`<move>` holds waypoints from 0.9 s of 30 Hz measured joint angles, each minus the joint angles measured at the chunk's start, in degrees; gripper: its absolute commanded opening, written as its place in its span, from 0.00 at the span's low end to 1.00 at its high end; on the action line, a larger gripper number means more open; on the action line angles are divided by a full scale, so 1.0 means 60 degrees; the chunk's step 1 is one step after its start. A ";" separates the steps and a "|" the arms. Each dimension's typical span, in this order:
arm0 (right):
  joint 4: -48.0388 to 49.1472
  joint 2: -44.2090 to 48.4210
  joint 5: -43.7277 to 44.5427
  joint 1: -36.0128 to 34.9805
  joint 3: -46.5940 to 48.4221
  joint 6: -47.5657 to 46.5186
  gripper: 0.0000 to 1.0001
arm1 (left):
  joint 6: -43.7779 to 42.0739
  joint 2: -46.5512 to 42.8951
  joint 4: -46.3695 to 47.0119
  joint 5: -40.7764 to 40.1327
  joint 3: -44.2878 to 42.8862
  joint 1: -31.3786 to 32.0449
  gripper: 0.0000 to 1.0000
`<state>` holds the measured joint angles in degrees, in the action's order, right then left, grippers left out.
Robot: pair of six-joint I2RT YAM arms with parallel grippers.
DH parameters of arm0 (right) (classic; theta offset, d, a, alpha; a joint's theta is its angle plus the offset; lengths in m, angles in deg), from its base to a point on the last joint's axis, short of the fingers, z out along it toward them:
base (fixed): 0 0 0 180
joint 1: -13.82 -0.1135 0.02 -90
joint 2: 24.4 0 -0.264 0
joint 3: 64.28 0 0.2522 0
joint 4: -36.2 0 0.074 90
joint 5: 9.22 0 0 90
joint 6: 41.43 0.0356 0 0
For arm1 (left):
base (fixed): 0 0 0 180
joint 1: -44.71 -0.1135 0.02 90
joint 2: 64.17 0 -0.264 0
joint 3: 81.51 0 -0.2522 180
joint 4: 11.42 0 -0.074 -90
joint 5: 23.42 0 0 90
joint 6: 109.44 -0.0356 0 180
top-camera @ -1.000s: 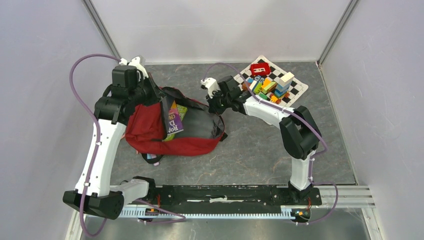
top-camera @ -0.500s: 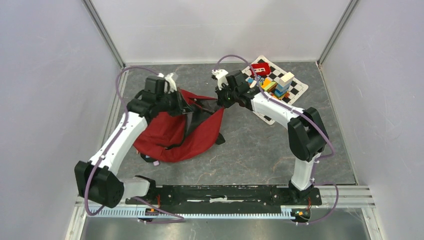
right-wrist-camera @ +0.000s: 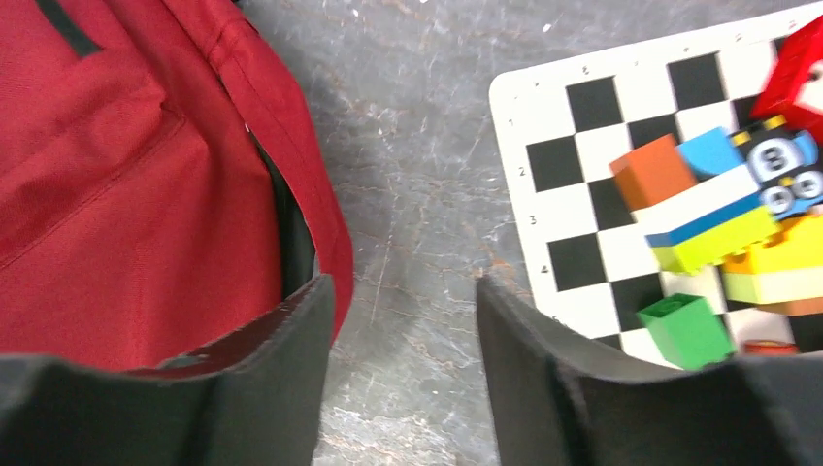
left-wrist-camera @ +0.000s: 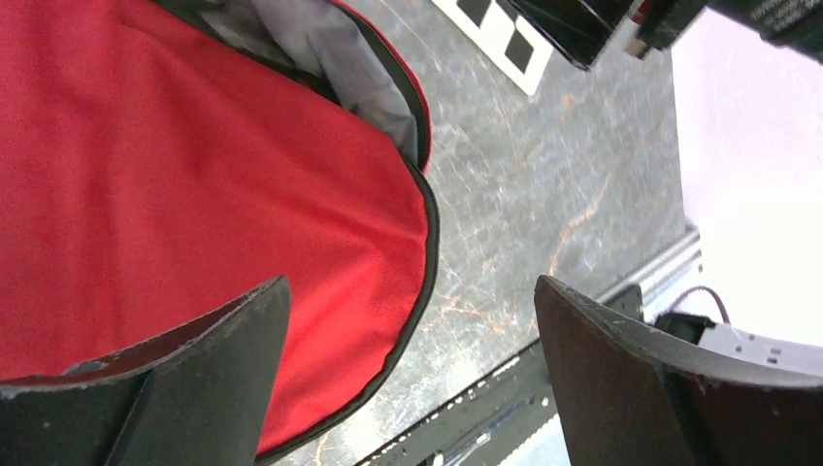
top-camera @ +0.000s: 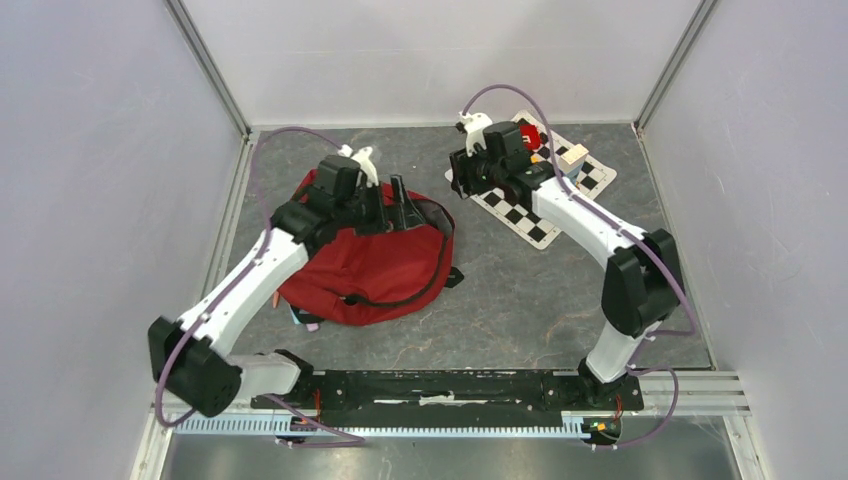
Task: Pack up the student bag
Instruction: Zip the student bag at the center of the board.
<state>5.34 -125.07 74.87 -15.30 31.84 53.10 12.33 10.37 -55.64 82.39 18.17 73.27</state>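
Note:
The student bag (top-camera: pixel 375 270), dark red with black zips and straps, lies slumped on the grey table left of centre. Its grey lining (left-wrist-camera: pixel 325 58) shows at the mouth in the left wrist view. My left gripper (top-camera: pixel 405 206) hovers over the bag's far edge, open, with nothing between its fingers (left-wrist-camera: pixel 204 379); below it are the bag's red cloth (left-wrist-camera: pixel 194 184) and bare table. My right gripper (top-camera: pixel 458 178) hangs open and empty just right of the bag (right-wrist-camera: pixel 126 194), over the table between the bag and a checkered mat (right-wrist-camera: pixel 582 126).
The checkered mat (top-camera: pixel 535 220) lies at the back right with several coloured toy blocks (top-camera: pixel 560 155) piled on it; the blocks (right-wrist-camera: pixel 718 204) sit close to my right fingers. White enclosure walls stand on three sides. The arms' base rail (top-camera: pixel 440 385) runs along the near edge.
Both grippers were shut on the bag's mouth and have opened and let go. The bag has slumped, and the book seen inside earlier stays hidden. My right arm drew back toward the mat.

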 measured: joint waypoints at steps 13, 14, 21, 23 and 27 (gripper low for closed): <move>-0.0386 0.1297 -0.1373 -0.0302 -0.0794 -0.0692 0.78 | 0.1297 -0.3869 -0.2452 -0.2124 0.2299 -0.3679 1.00; -0.0401 0.1319 -0.1384 -0.0342 -0.0991 -0.0637 0.78 | 0.1450 -0.3942 -0.2554 -0.2120 0.2579 -0.3832 1.00; -0.0863 0.1315 -0.1450 -0.0503 -0.2306 0.0073 0.77 | 0.2412 -0.4357 -0.2543 -0.2124 0.3752 -0.4375 1.00; -0.0823 0.1282 -0.1490 -0.0503 -0.2306 0.0295 0.77 | 0.2692 -0.4506 -0.2288 -0.2124 0.4058 -0.4422 1.00; -0.0572 0.1056 -0.1519 -0.0503 -0.2299 0.0590 0.77 | 0.3140 -0.4408 -0.1705 -0.2113 0.4619 -0.4477 0.97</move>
<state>1.90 -118.73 65.75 -18.32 18.05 56.64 31.17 -16.08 -65.87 69.72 45.88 46.41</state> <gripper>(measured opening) 0.771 0.993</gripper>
